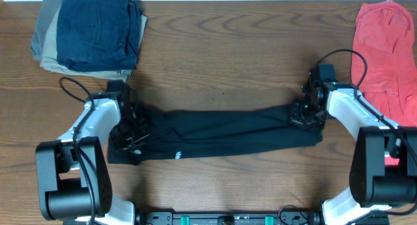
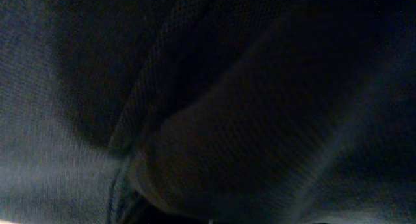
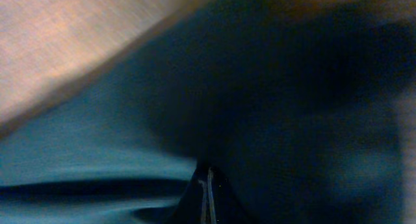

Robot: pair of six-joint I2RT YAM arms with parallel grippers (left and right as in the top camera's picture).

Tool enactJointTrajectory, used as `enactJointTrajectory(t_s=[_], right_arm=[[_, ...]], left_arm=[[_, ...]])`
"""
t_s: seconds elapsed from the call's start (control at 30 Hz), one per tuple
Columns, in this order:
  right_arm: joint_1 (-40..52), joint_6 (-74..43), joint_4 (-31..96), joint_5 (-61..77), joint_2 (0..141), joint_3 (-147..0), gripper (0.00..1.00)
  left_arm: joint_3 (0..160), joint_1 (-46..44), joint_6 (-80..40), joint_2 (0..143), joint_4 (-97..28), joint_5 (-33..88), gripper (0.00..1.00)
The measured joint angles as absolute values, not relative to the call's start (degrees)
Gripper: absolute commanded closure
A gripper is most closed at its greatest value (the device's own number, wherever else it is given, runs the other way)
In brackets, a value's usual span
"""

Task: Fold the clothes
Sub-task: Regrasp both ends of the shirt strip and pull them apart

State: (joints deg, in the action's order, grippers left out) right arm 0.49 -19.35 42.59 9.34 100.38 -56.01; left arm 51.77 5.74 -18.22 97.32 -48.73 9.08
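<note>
The clothes [image 1: 221,130] are one long black garment, stretched in a band across the wooden table [image 1: 228,55], with a small white logo [image 1: 177,155] near the front edge. My left gripper [image 1: 133,132] sits on the garment's bunched left end. In the left wrist view black fabric [image 2: 260,107] fills the frame and hides the jaws. My right gripper [image 1: 305,114] is at the garment's right end. In the right wrist view its fingers [image 3: 208,188] are pressed together, with the dark cloth [image 3: 292,120] tented around them.
A folded stack of navy-blue and khaki garments [image 1: 91,32] lies at the back left corner. A red-pink shirt [image 1: 388,52] lies along the right edge, just behind my right arm. Bare wood [image 3: 58,36] shows beyond the cloth.
</note>
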Motion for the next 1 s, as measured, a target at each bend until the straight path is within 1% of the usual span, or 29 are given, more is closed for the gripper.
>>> enactJointTrajectory(t_s=[0.1, 0.13, 0.2, 0.27, 0.3, 0.33, 0.37, 0.4, 0.47, 0.5, 0.53, 0.57, 0.73, 0.83, 0.9, 1.0], right_arm=[[-0.23, -19.57, 44.42, 8.14, 96.64, -55.4, 0.97], [-0.45, -19.7, 44.91, 7.9, 95.04, -55.37, 0.92], [-0.69, -20.08, 45.98, 7.49, 90.61, -55.37, 0.68], [-0.69, -20.08, 47.11, 7.2, 86.24, -55.42, 0.26], [-0.69, -19.88, 47.48, 7.11, 84.23, -55.44, 0.12], [-0.69, -19.64, 47.79, 7.05, 82.5, -55.46, 0.04], [-0.69, -19.18, 48.42, 7.01, 80.88, -55.51, 0.01], [-0.69, -18.61, 48.97, 6.96, 79.88, -55.51, 0.01], [-0.75, -17.74, 50.43, 6.94, 78.41, -55.57, 0.01], [-1.04, -17.34, 51.27, 7.01, 78.15, -55.57, 0.01], [-1.48, -16.88, 51.53, 7.16, 78.19, -55.57, 0.01], [-2.33, -16.12, 51.62, 7.75, 78.43, -55.57, 0.01], [-9.58, -12.01, 51.29, 11.44, 81.45, -55.57, 0.01], [-15.18, -8.84, 50.76, 14.41, 85.58, -55.55, 0.01], [-17.72, -6.94, 50.43, 16.12, 88.05, -55.55, 0.02], [-20.21, -4.38, 50.28, 19.07, 92.14, -55.55, 0.03]], left_arm=[[53.58, 7.18, -18.13, 97.58, -50.74, 6.44, 0.94], [54.68, 7.35, -18.02, 97.62, -51.59, 5.56, 0.94], [56.82, 7.4, -17.98, 97.62, -53.23, 4.73, 0.94], [59.05, 7.4, -17.78, 97.43, -55.09, 4.12, 0.94], [60.18, 7.4, -17.69, 97.06, -56.21, 3.88, 0.94], [61.08, 7.4, -17.61, 96.53, -57.3, 3.75, 0.94], [61.84, 7.4, -17.56, 95.77, -58.5, 3.62, 0.94], [62.33, 7.4, -17.56, 95.04, -59.46, 3.53, 0.93], [62.96, 7.4, -17.37, 92.88, -60.93, 3.64, 0.83], [63.09, 7.4, -17.21, 91.68, -61.56, 3.77, 0.44], [63.09, 7.4, -16.82, 90.76, -62.19, 3.97, 0.17], [63.11, 7.4, -16.95, 89.84, -62.74, 4.23, 0.02], [63.11, 7.4, -16.88, 88.16, -63.09, 5.58, 0.02], [63.11, 7.4, -16.43, 88.16, -63.09, 6.74, 0.02], [63.11, 7.4, -14.61, 88.16, -62.96, 9.32, 0.02], [63.11, 7.4, -9.5, 87.44, -62.98, 16.29, 0.02]])
